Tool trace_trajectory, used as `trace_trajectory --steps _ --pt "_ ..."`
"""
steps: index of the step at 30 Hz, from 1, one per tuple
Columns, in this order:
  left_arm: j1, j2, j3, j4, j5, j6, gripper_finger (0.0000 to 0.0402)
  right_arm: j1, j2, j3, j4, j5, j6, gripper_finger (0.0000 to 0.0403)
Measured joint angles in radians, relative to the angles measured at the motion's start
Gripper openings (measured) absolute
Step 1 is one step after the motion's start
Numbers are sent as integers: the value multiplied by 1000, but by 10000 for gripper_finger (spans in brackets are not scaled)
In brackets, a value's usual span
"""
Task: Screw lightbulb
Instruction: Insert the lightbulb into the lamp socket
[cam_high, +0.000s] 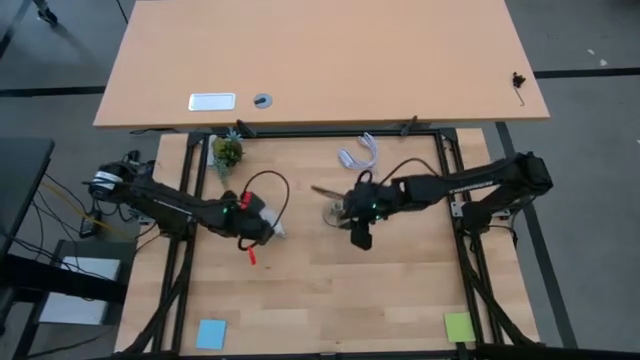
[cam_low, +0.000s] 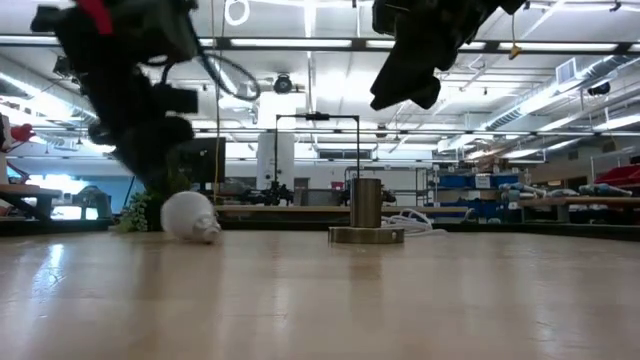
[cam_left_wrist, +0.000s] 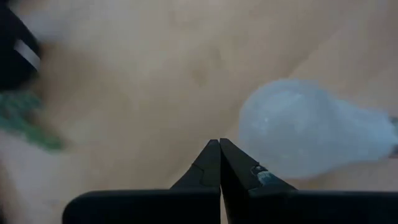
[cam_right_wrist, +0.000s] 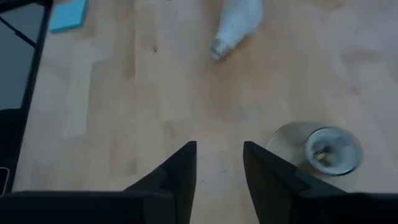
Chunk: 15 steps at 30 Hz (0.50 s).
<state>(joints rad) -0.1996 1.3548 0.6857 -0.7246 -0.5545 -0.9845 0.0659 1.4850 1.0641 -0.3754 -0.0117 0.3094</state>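
The white lightbulb (cam_high: 279, 232) lies on its side on the wooden table, its head (cam_low: 186, 215) resting on the boards and its grey screw base (cam_right_wrist: 219, 50) toward the socket. My left gripper (cam_left_wrist: 219, 148) is shut and empty, close beside the bulb's head (cam_left_wrist: 305, 127). The round metal socket (cam_high: 335, 211) stands upright on its flat base (cam_low: 366, 236), right of the bulb. My right gripper (cam_right_wrist: 219, 158) hangs open above the table near the socket (cam_right_wrist: 333, 149), holding nothing. My left gripper stands shut right next to the bulb's rounded head (cam_left_wrist: 273, 155), slanting down from the table's left. Whether the outer side of its finger (cam_left_wrist: 258, 177) touches the glass, I cannot tell. The bulb lies on the table.
A small potted plant (cam_high: 227, 152) and a coiled white cable (cam_high: 360, 155) sit at the table's far edge. A blue note (cam_high: 211, 333) and a green note (cam_high: 458, 326) lie at the near corners. Bare boards stretch across the near half.
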Motion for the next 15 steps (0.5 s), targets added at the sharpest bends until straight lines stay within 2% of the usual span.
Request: trace_trajectory --steps 8,11,15 --pt "-39 1 -198 403 123 15 0 66 116 0 158 -7 10 141" --pt "-68 1 -208 531 174 47 0 74 150 0 189 -9 20 142" --pt "-82 2 -203 648 166 126 0 76 182 0 254 -9 32 142"
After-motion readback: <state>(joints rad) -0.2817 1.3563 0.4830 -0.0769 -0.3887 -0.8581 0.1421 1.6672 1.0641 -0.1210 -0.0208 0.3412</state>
